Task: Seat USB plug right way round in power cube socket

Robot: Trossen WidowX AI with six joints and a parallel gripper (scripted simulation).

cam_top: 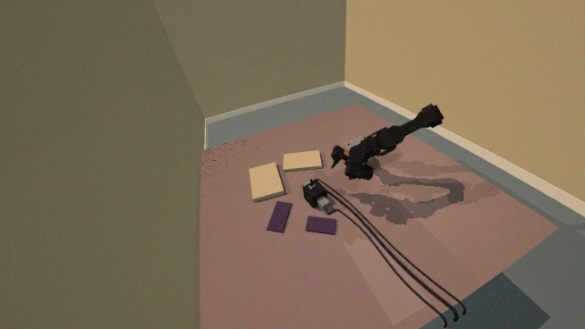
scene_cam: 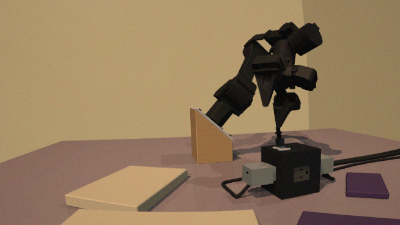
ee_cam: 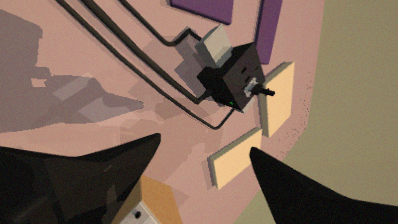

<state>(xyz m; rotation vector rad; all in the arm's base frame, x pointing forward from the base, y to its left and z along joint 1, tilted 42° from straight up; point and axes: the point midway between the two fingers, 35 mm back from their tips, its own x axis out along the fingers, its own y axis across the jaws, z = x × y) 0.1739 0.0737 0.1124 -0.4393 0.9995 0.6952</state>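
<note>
Early going here: the plug (scene_cam: 279, 141) stands up out of the socket on top of the cube (scene_cam: 290, 169), and from the exterior view it looks only partly sunk, its pale collar sitting proud of the black top face, so I'd call it jammed and not yet corrected. The gripper (ee_cam: 205, 155) hangs with its fingers spread wide and nothing between them; in the wrist view the two dark fingertips frame the cube from above and off to one side, well apart from the plug. In the top view the arm (cam_top: 385, 139) sits to the far right of the cube, leaning in toward it. So nothing of the real work shows as done: the plug needs gripping, pulling out, turning round, pushing fully home, then release and retreat. Worth watching: the grey adapters (scene_cam: 258, 173) and cables (cam_top: 385, 250) crowd the cube's sides, and the tan pads (cam_top: 267, 181) and purple pads (cam_top: 279, 216) lie on the counter (cam_top: 447, 250) near the cube.
</note>
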